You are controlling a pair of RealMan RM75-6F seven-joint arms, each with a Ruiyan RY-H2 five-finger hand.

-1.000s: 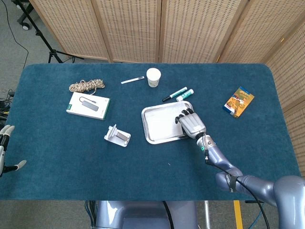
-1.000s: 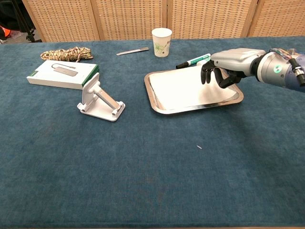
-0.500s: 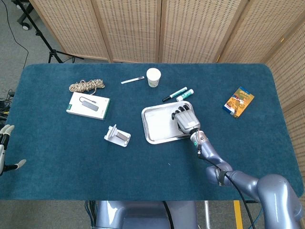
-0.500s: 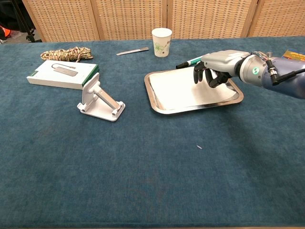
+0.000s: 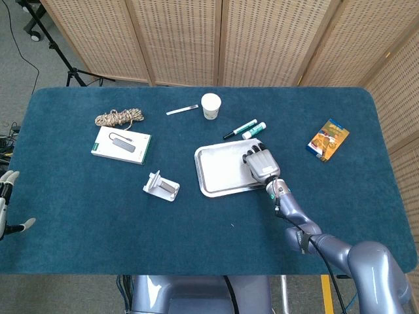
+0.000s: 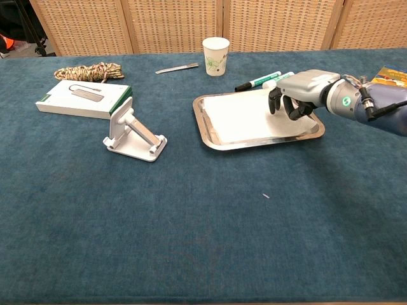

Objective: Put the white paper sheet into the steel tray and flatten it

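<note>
Chest view shows the right hand [image 6: 294, 96] palm-down with fingers curled over the right end of the white paper sheet [image 6: 251, 117], which already lies inside the steel tray [image 6: 210, 136] on the surface. Flattening calls for light, even pressure swept toward the far corners, so the sheet does not bunch.

No legible text in either view. White box [image 6: 84, 98] with green edge shows only a printed picture of a cabled device on its lid, no readable wording. Paper cup [image 6: 215, 56] carries a green motif, no letters resolvable. Orange packet [image 5: 327, 139] has printing, too small to read. Markers [image 5: 245, 129] have green label bands, unreadable. Right hand [image 6: 297, 96] has a small round green mark at its wrist, no characters discernible.
</note>
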